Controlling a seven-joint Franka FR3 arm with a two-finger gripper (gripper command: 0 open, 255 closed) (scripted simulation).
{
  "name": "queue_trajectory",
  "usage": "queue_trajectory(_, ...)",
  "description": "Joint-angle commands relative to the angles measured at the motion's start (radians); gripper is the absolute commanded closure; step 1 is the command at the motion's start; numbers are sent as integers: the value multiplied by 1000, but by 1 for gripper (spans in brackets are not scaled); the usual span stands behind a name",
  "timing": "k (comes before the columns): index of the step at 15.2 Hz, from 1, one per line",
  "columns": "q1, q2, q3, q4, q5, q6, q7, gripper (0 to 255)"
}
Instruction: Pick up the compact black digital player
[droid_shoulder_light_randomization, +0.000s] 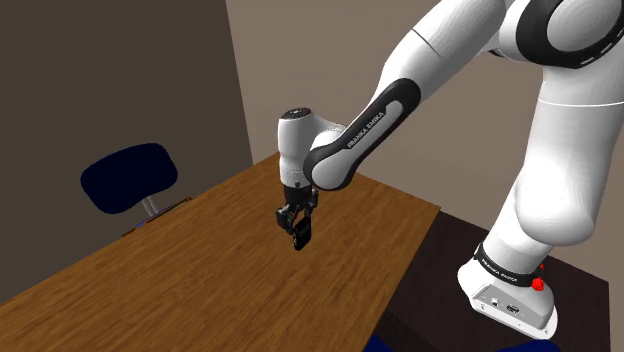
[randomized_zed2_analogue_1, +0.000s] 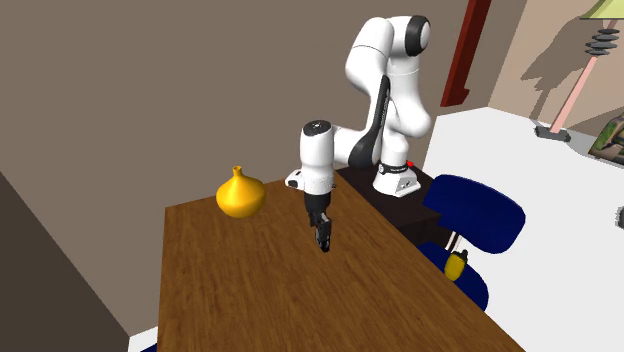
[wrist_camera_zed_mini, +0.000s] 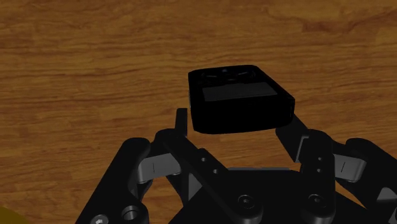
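The gripper (wrist_camera_zed_mini: 238, 130) is clasping the compact black player (wrist_camera_zed_mini: 240, 102) between its two fingers (wrist_camera_zed_mini: 181, 122), which are pressing on its opposite long sides at a narrow spread; in the shoulder view the player (droid_shoulder_light_randomization: 301, 236) is hanging at the fingertips over the middle of the wooden table (droid_shoulder_light_randomization: 150, 270), seemingly a little above the boards, though I cannot tell for sure that it is clear of them.

The player is looking like a small, stiff, boxy shell with rounded corners, a grey screen panel and a ring of controls on its face; I am judging it light and rigid, but smooth-sided and so liable to slip or twist. The flat sides near the middle are looking like the best hold, keeping pressure off the screen.

No writing is showing legibly on the player; the arm's forearm is bearing white lettering (droid_shoulder_light_randomization: 368, 130) that seems to read FRANKA EMIKA.

Well apart, a yellow gourd-shaped vase (randomized_zed2_analogue_1: 240, 193) is standing on the table, and a blue chair (droid_shoulder_light_randomization: 130, 177) is waiting at its far side.
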Motion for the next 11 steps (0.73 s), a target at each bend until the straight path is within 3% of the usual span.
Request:
queue_trajectory(1, -3, -16, 4, 1, 10, -16, -7, 255)
queue_trajectory(11, -16, -116, 20, 34, 71, -141, -46, 255)
